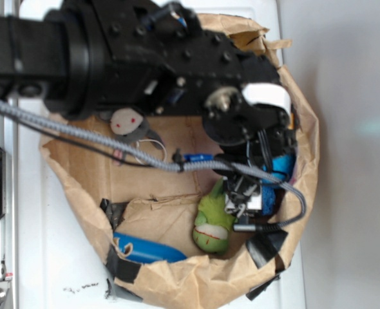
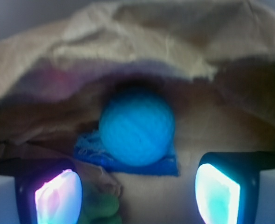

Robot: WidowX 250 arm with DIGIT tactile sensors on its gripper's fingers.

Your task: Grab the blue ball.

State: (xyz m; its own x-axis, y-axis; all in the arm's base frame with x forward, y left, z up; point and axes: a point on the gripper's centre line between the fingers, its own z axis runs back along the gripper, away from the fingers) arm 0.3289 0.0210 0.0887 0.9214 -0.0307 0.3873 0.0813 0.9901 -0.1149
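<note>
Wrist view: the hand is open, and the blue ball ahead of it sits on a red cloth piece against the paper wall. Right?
Not quite. In the wrist view the cloth piece under the blue ball is dark blue, not red. The rest holds: the hand is open, fingers apart, and the ball lies ahead against the paper wall.

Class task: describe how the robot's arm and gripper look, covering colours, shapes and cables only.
The arm is matte black, boxy, studded with screws, with a round joint and a white patch. A grey braided cable runs along it. In the wrist view the gripper has two black-framed fingers with translucent pads glowing pink and cyan.
</note>
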